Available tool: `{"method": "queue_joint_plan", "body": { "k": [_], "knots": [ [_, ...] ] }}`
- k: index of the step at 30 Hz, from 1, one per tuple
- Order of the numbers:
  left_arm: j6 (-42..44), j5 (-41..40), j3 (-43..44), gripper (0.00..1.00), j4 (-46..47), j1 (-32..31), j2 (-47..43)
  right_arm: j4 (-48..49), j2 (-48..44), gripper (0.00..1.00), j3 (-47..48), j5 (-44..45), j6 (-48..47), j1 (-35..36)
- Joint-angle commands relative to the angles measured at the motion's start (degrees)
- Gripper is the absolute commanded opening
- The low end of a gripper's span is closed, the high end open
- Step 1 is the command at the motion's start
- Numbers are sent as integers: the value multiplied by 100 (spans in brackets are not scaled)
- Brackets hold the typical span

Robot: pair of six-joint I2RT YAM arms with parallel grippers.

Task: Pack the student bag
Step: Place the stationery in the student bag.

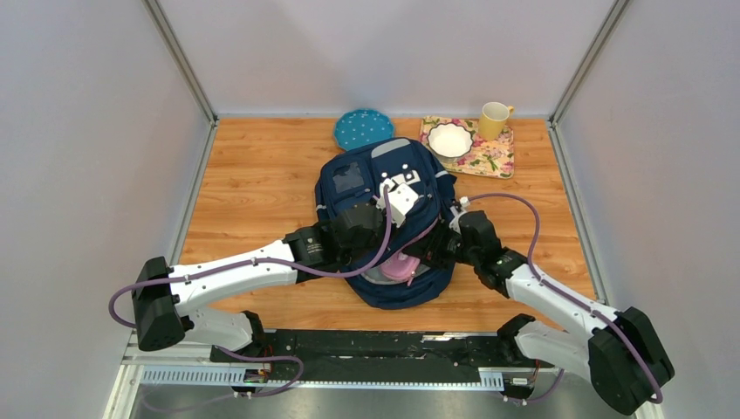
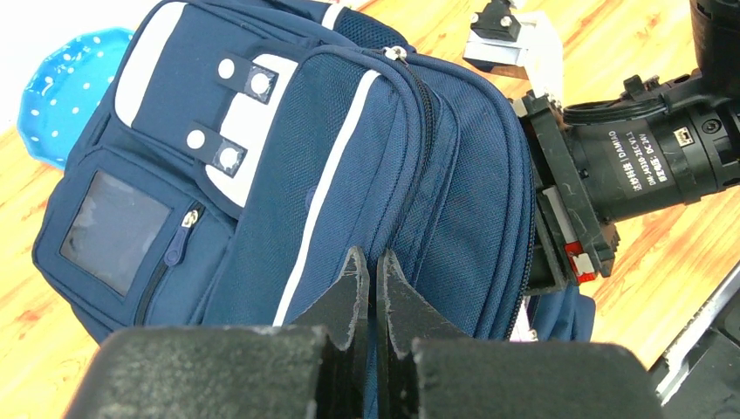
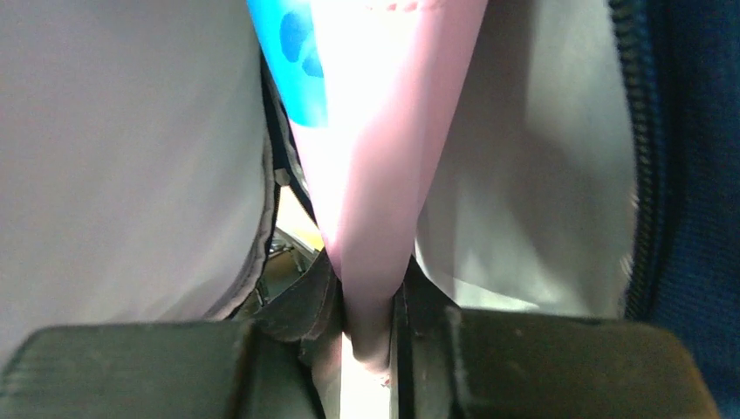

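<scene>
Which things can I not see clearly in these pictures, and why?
- Opening of the bag: top view, both arms cover it.
- Most of the case: right wrist view, blurred, cut by the edges.
- Whether the left gripper pinches fabric: left wrist view, dark jaws on dark cloth.

The wooden table (image 1: pixel 262 166) carries three things directly. The student bag (image 1: pixel 349 179) lies flat at the middle, its lower end near the near edge. A blue dotted plate (image 1: pixel 362 128) sits at the far edge, just beside the bag's top. A floral tray (image 1: pixel 493 157) lies in the far right corner.
</scene>
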Motion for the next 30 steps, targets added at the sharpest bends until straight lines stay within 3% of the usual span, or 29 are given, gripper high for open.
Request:
{"method": "queue_joint_plan", "body": {
  "k": [1,8,11,12,14,18,24,30],
  "knots": [
    [-175,-15,115,0,397,26,-263,1420,168,0,98,-58,293,-36],
    [-236,73,106,0,458,26,-359,2591,1608,3,722,-243,1100,-107],
    [-245,82,88,0,502,26,-351,3740,2259,14,513,247,1759,-81],
    [-254,74,79,0,520,26,-333,4283,2443,27,477,311,1909,-54],
    [-254,47,88,0,494,26,-307,4490,2759,36,468,233,2095,-54],
    [-210,-32,71,0,397,26,-342,3405,2384,52,319,294,1473,-63],
    [-113,-155,-53,0,467,35,-447,1637,1296,55,204,531,505,-63],
    [-113,-164,-79,0,458,34,-456,906,635,55,20,619,302,-80]
  ]
}}
